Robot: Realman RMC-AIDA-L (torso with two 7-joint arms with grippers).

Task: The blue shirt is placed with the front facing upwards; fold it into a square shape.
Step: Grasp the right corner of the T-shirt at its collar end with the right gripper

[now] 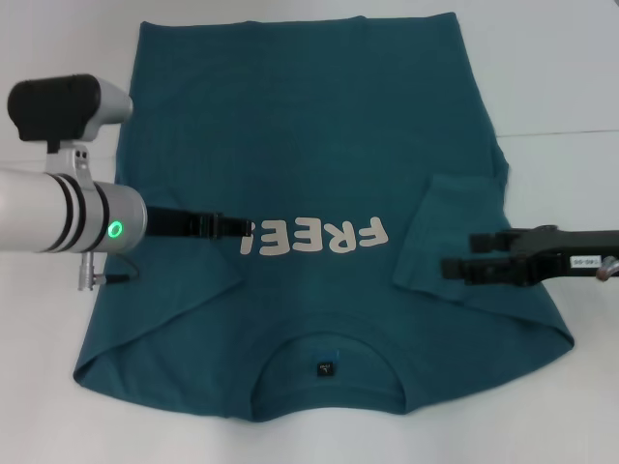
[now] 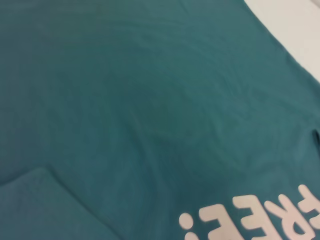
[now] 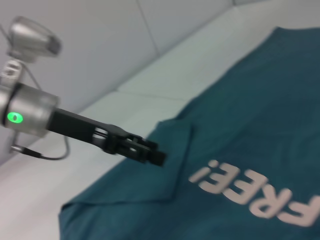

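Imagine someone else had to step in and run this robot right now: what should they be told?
Left gripper: over the shirt's chest, beside the "FREE!" lettering, holding nothing visible.
Right gripper: over the folded-in sleeve on the robot's right, holding nothing visible.
Blue shirt: flat on the white table, front up, collar and neck tag nearest the robot.
Done: both sleeves are folded in onto the body.
Left: the body itself is not yet folded, so the shirt is not yet a square.
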